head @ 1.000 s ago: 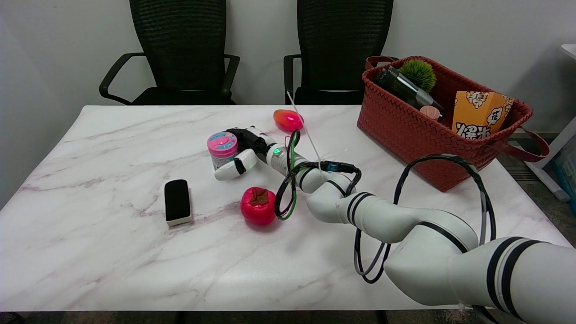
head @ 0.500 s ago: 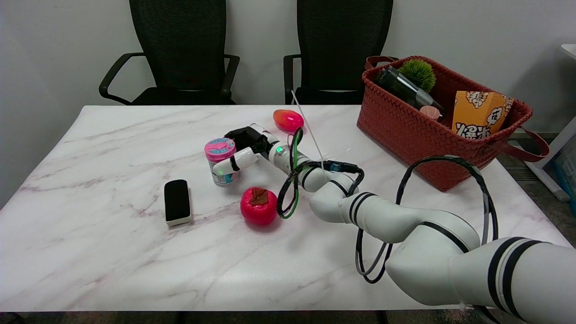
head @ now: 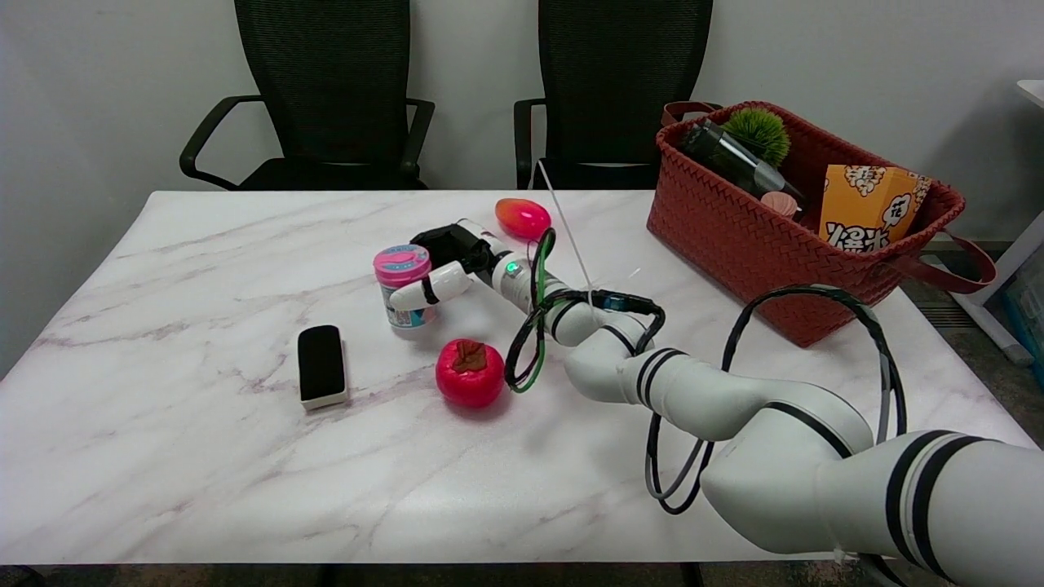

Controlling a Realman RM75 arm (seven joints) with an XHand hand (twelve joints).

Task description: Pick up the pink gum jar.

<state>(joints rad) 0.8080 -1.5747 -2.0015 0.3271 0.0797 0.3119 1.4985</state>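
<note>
The pink gum jar [head: 400, 287], with a pink lid and a pale labelled body, stands left of the table's middle. My right hand [head: 447, 259] reaches in from the right and grips it. The white thumb [head: 430, 289] lies across the jar's front and the black fingers wrap behind it. The jar's base shows just below the thumb, close to the tabletop. I cannot tell whether it touches the table.
A red apple toy [head: 468, 374] lies just in front of the jar and my hand. A black and white eraser [head: 320, 364] lies to the left and a pink-orange mango toy [head: 522, 218] behind the hand. A red woven basket [head: 718, 236] with several items stands at the right.
The thumb has risen from the jar's foot to its middle, baring the jar's lower body. The hand and jar have shifted slightly up and to the right since half a second ago.
</note>
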